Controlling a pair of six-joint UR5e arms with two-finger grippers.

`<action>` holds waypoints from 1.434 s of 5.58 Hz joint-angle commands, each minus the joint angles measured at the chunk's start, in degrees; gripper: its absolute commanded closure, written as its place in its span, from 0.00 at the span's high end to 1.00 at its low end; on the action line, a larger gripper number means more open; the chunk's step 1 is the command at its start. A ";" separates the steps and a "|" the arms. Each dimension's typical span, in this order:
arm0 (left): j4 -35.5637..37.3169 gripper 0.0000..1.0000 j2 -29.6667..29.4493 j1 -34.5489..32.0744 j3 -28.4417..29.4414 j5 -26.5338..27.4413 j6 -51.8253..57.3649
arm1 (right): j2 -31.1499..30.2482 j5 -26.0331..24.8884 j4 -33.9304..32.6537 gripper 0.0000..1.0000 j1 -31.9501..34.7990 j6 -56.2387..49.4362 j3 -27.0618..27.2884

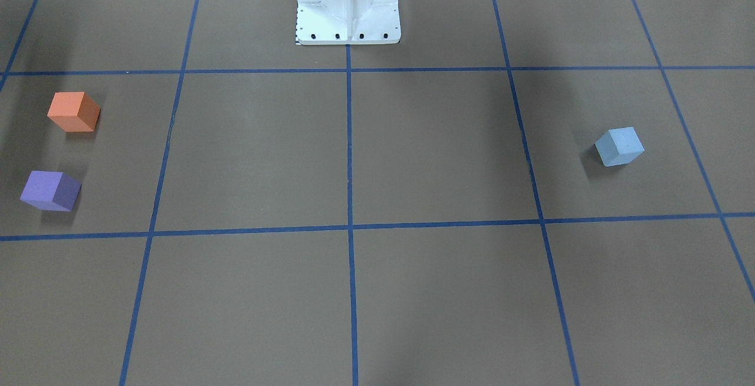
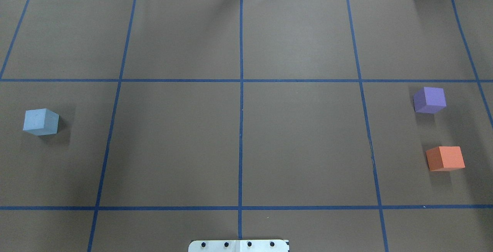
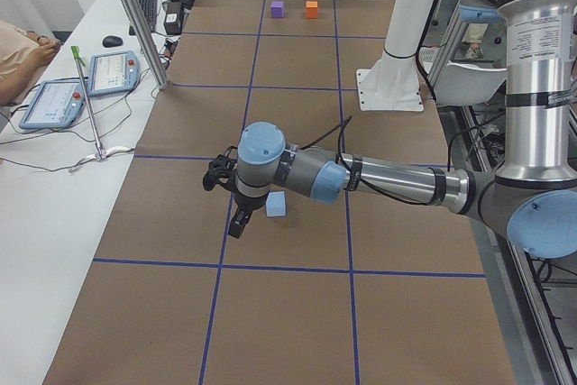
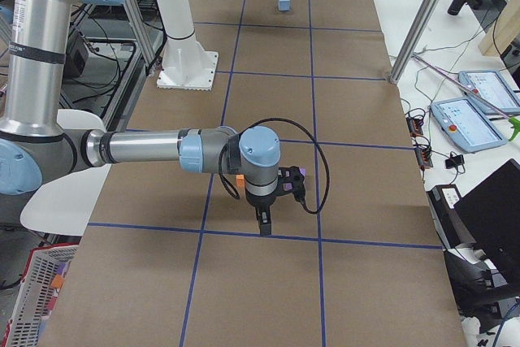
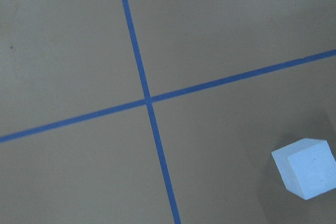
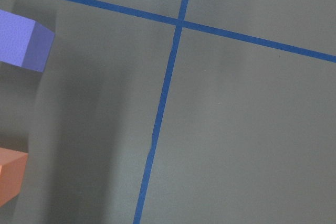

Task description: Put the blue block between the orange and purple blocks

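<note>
Nearest you sits the robot's white base [image 2: 238,245]. On the counter [image 2: 173,148], the blue block [image 2: 40,121] sits alone far left; the purple block [image 2: 429,99] and orange block [image 2: 445,158] sit far right, a gap between them. Your left end effector [image 3: 237,222] hangs near the blue block, your right end effector [image 4: 265,223] near the other two. Neither holds a block; I cannot tell how open they are. Nothing is picked up yet, I think. Next, put the left one over the blue block and pinch it.
</note>
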 commanded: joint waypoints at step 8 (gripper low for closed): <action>-24.73 1.00 2.04 33.23 6.26 13.04 -54.53 | -1.28 0.06 0.01 1.00 -0.07 0.00 0.01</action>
